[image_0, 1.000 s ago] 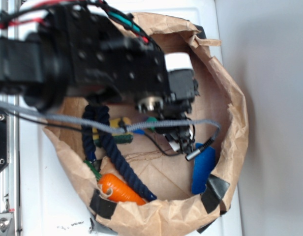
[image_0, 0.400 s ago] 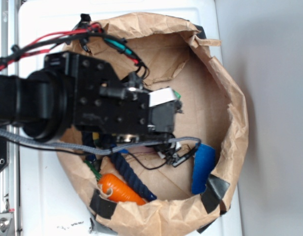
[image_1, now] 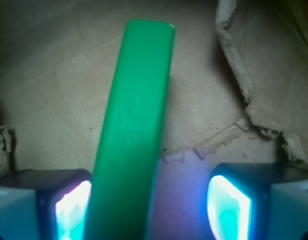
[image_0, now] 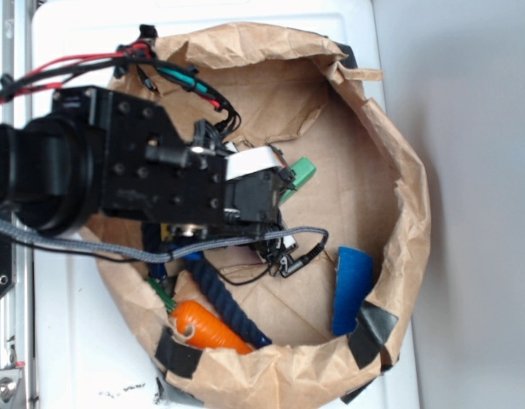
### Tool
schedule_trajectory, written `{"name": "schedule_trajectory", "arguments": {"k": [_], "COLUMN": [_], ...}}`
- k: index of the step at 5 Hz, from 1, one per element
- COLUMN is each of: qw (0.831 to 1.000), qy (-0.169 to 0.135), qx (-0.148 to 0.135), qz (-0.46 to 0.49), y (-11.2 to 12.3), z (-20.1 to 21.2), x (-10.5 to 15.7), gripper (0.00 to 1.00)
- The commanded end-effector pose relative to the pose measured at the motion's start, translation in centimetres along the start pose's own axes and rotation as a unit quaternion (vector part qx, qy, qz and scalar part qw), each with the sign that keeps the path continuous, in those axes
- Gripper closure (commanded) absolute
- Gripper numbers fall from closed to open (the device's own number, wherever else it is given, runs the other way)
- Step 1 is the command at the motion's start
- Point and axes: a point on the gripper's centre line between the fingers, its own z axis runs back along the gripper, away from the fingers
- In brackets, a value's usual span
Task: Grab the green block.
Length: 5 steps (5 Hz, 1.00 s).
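Note:
The green block (image_1: 136,125) is a long bright green bar lying on the brown paper floor. In the wrist view it runs from between my fingers away to the top of the frame. My gripper (image_1: 149,200) is open and straddles the block's near end. The left finger (image_1: 69,205) is close against the block, while the right finger (image_1: 229,205) stands well clear of it. In the exterior view only the block's far end (image_0: 299,175) sticks out past my gripper (image_0: 282,186); the arm hides the rest.
All of this lies inside a crumpled brown paper bag rolled into a bowl (image_0: 407,196). A blue curved piece (image_0: 352,290) leans at its right wall. An orange carrot (image_0: 207,328) and a navy rope (image_0: 224,302) lie at the front. Torn paper (image_1: 254,75) rises to the right.
The arm has moved left and toward the back of the bag and dropped lower. The green block's end, hidden a second ago, now shows beyond the gripper.

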Motion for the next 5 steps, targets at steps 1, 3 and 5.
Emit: {"name": "schedule_trajectory", "arguments": {"k": [1, 3, 5], "qw": [0.999, 0.997, 0.981], "qy": [-0.031, -0.031, -0.023], "qx": [-0.001, -0.002, 0.112], "qz": [-0.017, -0.076, -0.157], "y": [-1.0, -1.4, -2.2], "z": [0.3, 5.3, 10.3], "x": [0.5, 1.3, 3.2], "gripper": [1.0, 1.0, 1.0]}}
